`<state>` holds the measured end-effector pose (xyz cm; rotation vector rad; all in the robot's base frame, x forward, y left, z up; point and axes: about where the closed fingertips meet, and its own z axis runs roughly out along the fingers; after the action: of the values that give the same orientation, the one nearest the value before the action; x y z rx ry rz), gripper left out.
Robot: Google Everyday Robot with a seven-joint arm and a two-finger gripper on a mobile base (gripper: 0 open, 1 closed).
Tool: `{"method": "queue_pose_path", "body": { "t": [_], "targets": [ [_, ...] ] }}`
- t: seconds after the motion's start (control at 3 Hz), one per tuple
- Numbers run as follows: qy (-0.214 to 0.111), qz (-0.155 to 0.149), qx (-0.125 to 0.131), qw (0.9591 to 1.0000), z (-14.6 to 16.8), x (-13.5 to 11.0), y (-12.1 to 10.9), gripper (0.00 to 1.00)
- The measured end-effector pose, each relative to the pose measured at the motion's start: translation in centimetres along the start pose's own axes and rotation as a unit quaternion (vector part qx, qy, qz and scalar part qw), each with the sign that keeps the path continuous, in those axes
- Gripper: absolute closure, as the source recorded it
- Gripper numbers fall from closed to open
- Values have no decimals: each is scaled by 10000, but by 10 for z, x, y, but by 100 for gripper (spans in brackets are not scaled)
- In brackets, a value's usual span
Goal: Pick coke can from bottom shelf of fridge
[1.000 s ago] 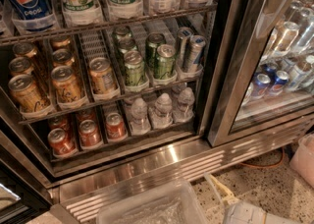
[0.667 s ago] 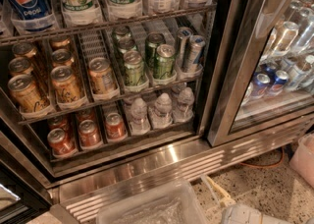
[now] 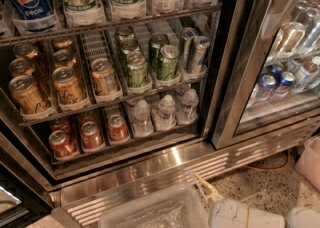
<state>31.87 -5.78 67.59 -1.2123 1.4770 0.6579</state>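
Gripper [image 3: 206,190] seemed to sit at the frame's bottom; squeezing or not, I couldn't tell. Coke can [image 3: 91,136] sat on the bottom shelf [image 3: 131,147], lower left, not grabbed yet. Reaching was all left.

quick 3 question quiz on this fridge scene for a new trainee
1. True or false: the hand is inside the fridge, at the bottom shelf.
2. What stands right of the red coke cans on that shelf? A milk cartons, B water bottles, C glass jars.
3. Fill in: the shelf above holds orange-gold cans and ____ cans.
Key: 1 false, the hand is low at the picture's bottom edge, outside the fridge, beside a clear bin. 2 B. 3 green cans.
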Motion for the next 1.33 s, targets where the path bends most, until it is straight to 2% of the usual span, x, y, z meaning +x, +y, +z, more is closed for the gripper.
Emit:
{"method": "queue_pose_path", "body": {
  "t": [0.33, 0.67, 1.0, 1.33],
  "targets": [
    [-452, -178, -390, 9981, 32, -9, 5, 0],
    [-755, -185, -713, 9944, 61, -13, 10, 0],
    [-883, -134, -731, 9933, 85, -9, 13, 0],
    [-934, -59, -417, 9947, 108, 3, -5, 0]
  ]
}}
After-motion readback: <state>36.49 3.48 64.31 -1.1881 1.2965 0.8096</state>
